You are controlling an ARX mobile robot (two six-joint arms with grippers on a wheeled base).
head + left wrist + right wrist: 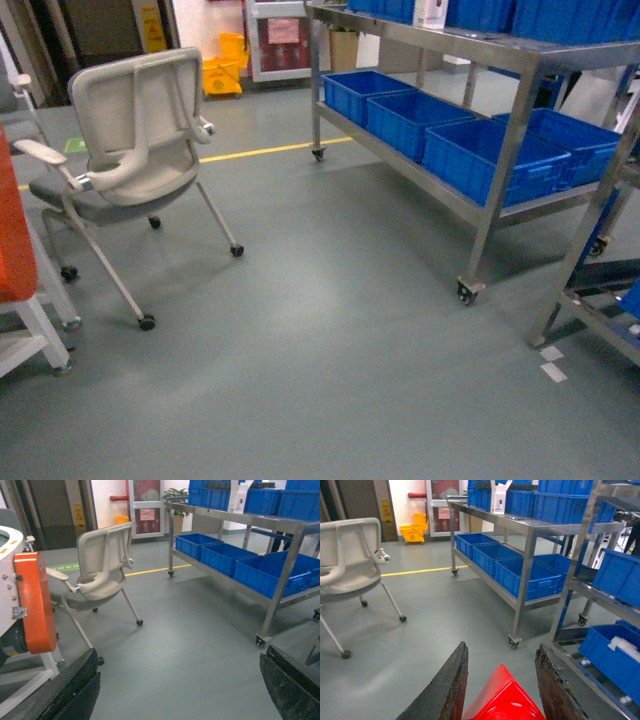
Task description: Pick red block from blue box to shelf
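Grey floor [330,330], steel shelf [480,200], office chair [135,140].

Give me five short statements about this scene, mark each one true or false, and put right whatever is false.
1. The right gripper has the red block between its jaws. True.
2. The left gripper is carrying a block too. False: its jaws stand wide apart with only bare floor between them.
3. The lower level of the shelf holds dark blue crates. True.
4. The office chair lies tipped over on the floor. False: it stands upright on its casters.
5. The yellow line on the floor runs between the robot and the chair. False: it runs behind the chair, toward the far wall.
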